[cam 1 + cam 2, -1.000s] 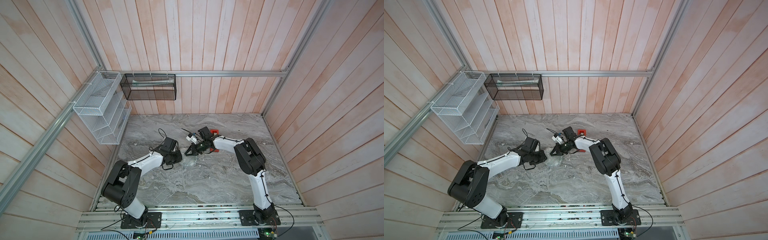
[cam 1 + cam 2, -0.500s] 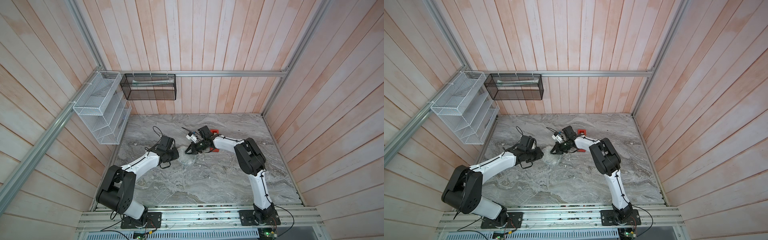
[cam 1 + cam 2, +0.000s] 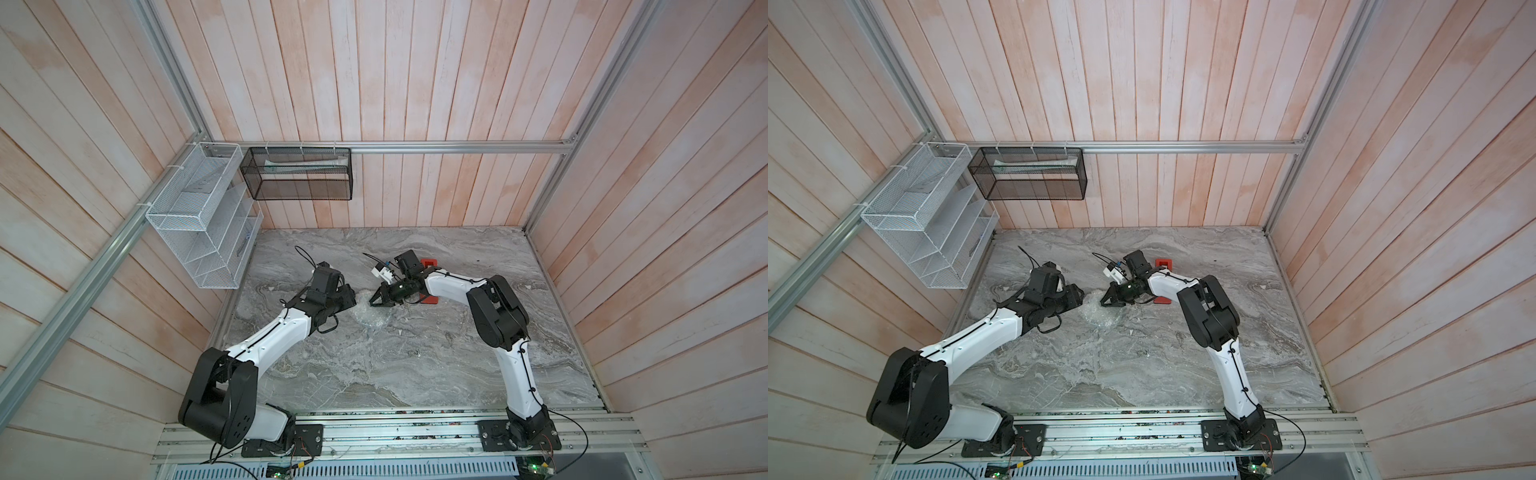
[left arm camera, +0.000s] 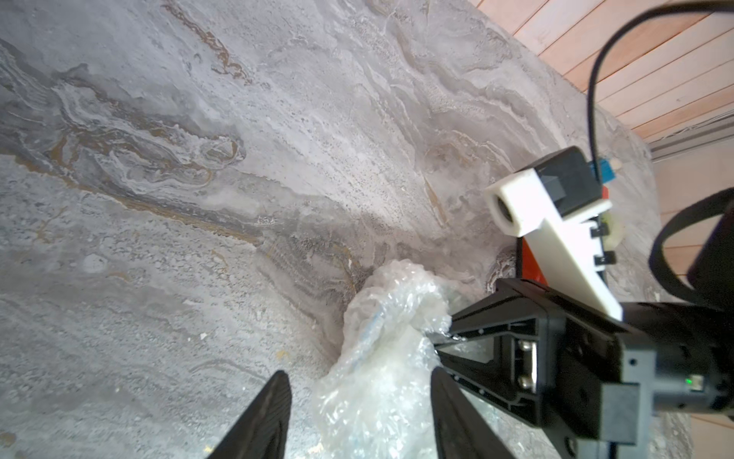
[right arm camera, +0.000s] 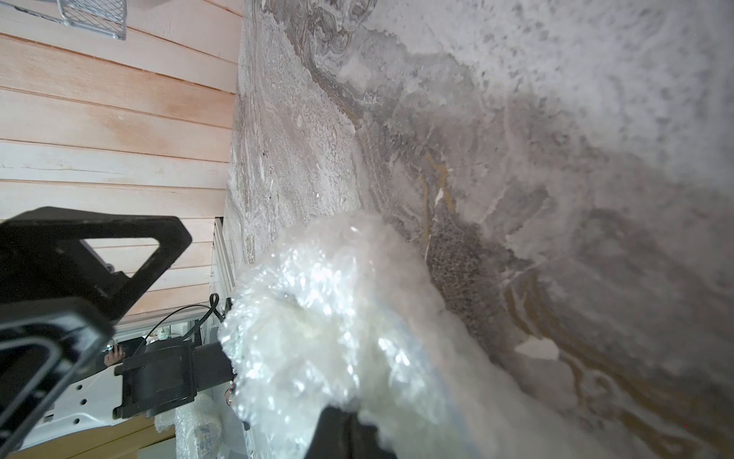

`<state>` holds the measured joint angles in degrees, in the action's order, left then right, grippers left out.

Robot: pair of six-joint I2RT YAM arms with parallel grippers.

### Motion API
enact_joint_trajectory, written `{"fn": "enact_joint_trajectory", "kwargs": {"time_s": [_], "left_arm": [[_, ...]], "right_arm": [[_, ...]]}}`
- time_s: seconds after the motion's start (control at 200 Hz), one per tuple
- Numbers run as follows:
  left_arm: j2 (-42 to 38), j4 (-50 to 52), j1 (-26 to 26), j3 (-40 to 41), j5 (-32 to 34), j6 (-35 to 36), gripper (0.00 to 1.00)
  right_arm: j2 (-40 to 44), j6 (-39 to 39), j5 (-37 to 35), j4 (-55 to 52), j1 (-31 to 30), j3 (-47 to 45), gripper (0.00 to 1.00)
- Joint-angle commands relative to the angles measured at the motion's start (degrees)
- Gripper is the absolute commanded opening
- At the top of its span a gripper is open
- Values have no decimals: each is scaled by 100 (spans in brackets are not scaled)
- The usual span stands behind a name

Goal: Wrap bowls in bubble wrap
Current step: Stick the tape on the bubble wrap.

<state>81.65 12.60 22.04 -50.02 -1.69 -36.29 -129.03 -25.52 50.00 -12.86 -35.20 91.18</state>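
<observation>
Bubble wrap (image 3: pixel 369 318) lies on the grey marble table (image 3: pixel 395 365), in the back half, between the two arms. Both top views show it there (image 3: pixel 1100 318). The part nearest the grippers is bunched and whitish. The rest lies flatter and nearly clear.

Left gripper (image 4: pixel 359 413): fingers (image 4: pixel 270 413) stand apart, with the bunched wrap (image 4: pixel 381 349) in the gap. One finger looks to be against the wrap; bare table shows between the other finger and the wrap. Nothing is clamped. In a top view it is raised above the table at the wrap's edge on the left arm's side (image 3: pixel 350 298).

Right gripper (image 4: pixel 439 345): jaws together, pinching a fold of the wrap. The right wrist view agrees, with the black tips buried in the white wad (image 5: pixel 337 318). In a top view it meets the wrap from the opposite side (image 3: pixel 375 302), facing the left gripper, near it but apart.

Bowl: cannot make it out. Only a thin bluish line shows through the wrap in the left wrist view.

A red object (image 3: pixel 429 262) sits on the table, partly hidden by the right arm. A white wire rack (image 3: pixel 199 216) and a black mesh basket (image 3: pixel 299 174) hang on the walls.
</observation>
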Motion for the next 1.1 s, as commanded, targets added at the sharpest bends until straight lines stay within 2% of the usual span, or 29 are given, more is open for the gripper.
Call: {"fn": "enact_joint_trajectory", "kwargs": {"time_s": [0.0,0.28,0.53,0.95,1.095], "left_arm": [[50,-298,31,24,-275,402,59],[236,-422,238,0,-585,1088,57],[684,-454,265,-326,-655,1408,47],[1160,-452,277,-632,-542,1940,46],[1309,-443,286,-746,-538,1959,40]], "right_arm": [[-211,-37,-166,15,-4,186,0],[-228,-74,-139,-17,-3,271,0],[-225,-85,-130,-1,4,260,0],[-237,-111,-90,29,5,234,0],[-236,-111,-95,34,7,255,0]]}}
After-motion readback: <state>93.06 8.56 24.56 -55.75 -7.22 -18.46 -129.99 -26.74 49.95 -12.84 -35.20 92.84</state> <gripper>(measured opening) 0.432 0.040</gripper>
